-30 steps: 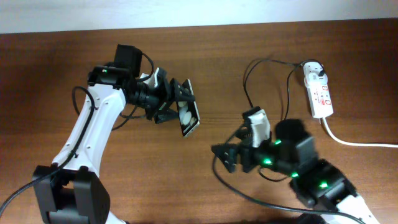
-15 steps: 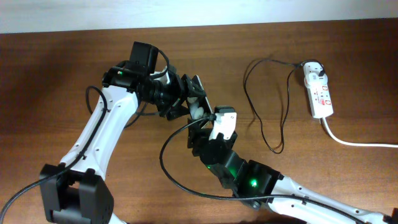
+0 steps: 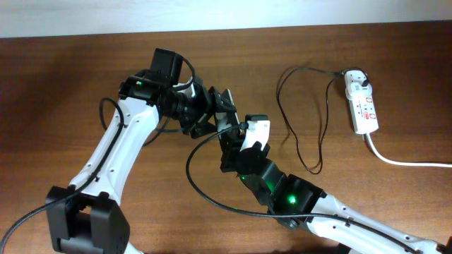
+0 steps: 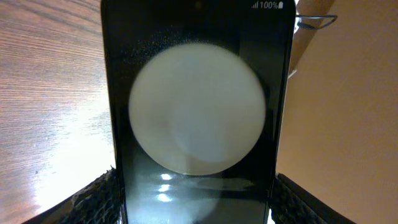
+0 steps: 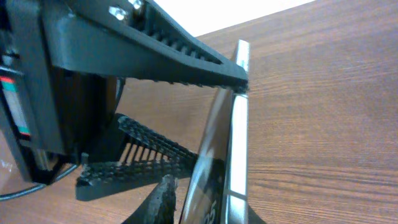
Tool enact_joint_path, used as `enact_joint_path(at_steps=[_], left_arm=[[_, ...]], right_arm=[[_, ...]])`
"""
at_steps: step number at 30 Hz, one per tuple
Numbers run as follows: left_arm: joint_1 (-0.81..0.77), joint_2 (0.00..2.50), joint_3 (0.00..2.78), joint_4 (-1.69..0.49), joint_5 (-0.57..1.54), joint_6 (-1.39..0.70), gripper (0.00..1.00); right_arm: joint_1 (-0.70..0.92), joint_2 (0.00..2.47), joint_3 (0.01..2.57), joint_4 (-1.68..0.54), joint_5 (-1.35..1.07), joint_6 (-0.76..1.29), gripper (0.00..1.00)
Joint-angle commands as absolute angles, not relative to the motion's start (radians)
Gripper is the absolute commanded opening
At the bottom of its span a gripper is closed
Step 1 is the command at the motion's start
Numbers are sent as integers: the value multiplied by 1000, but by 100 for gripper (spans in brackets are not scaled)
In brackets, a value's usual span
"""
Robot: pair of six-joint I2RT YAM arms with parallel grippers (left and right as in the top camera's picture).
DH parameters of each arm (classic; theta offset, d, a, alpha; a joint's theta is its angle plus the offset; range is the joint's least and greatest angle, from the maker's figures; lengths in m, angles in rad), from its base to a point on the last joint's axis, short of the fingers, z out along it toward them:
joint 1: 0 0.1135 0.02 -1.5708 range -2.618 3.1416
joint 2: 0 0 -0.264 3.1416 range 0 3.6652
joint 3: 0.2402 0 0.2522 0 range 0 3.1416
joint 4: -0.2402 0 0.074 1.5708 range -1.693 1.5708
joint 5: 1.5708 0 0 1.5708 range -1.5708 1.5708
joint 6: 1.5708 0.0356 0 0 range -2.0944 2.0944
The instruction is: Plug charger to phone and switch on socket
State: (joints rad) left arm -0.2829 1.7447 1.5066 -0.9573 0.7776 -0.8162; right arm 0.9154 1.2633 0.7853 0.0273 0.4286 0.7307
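Note:
The phone (image 4: 199, 93), a black slab with a large white circle on its face, is held up above the table. My left gripper (image 4: 196, 199) is shut on it, a pad against each long side. From the overhead view my left gripper (image 3: 217, 115) meets my right gripper (image 3: 232, 144) at table centre. In the right wrist view the phone (image 5: 236, 124) stands edge-on, with one right finger (image 5: 165, 199) just left of its face and the other just right of it. The charger cable (image 3: 282, 106) loops on the table from its white adapter (image 3: 357, 79) in the socket (image 3: 362, 106). I cannot see its connector tip.
The socket's thick white cord (image 3: 402, 161) runs off to the right edge. A thicker black robot cable (image 3: 189, 166) arcs over the table below the two grippers. Bare wooden tabletop (image 3: 56, 85) lies at the left.
My right arm has swung left from the table's middle right up to the phone, and its jaws have narrowed. My left arm has carried the phone slightly right.

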Motion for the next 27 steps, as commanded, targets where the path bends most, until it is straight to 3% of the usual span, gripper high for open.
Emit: enact_joint_path(at_steps=[1, 6, 7, 8, 13, 17, 21, 23, 24, 25, 27], left_arm=[[-288, 1715, 1515, -959, 814, -814, 27], [-288, 1715, 1515, -960, 813, -814, 32], [-288, 1715, 1515, -963, 814, -814, 53], [-285, 1715, 1515, -968, 815, -813, 64], [-218, 1696, 1515, -978, 875, -729, 66], [-57, 1564, 1515, -1116, 883, -538, 68], [122, 1309, 1515, -1391, 649, -360, 69], [193, 1131, 1515, -1503, 500, -337, 70], [200, 1024, 1508, -1529, 459, -316, 81], [200, 952, 1496, -1532, 433, -316, 99], [200, 788, 1444, -1522, 395, -321, 99]], right_arm=[[914, 1265, 801, 43, 398, 717, 17], [914, 1263, 801, 43, 398, 716, 6], [914, 1256, 801, 42, 399, 716, 5], [914, 1246, 801, 42, 399, 716, 4], [914, 1161, 801, -44, 396, 715, 4], [914, 1042, 801, -135, 400, 715, 4], [914, 902, 801, -250, 400, 732, 4], [914, 852, 801, -323, 403, 852, 4], [914, 848, 801, -345, 403, 912, 4], [914, 848, 800, -356, 403, 954, 4], [914, 864, 796, -360, 402, 990, 4]])
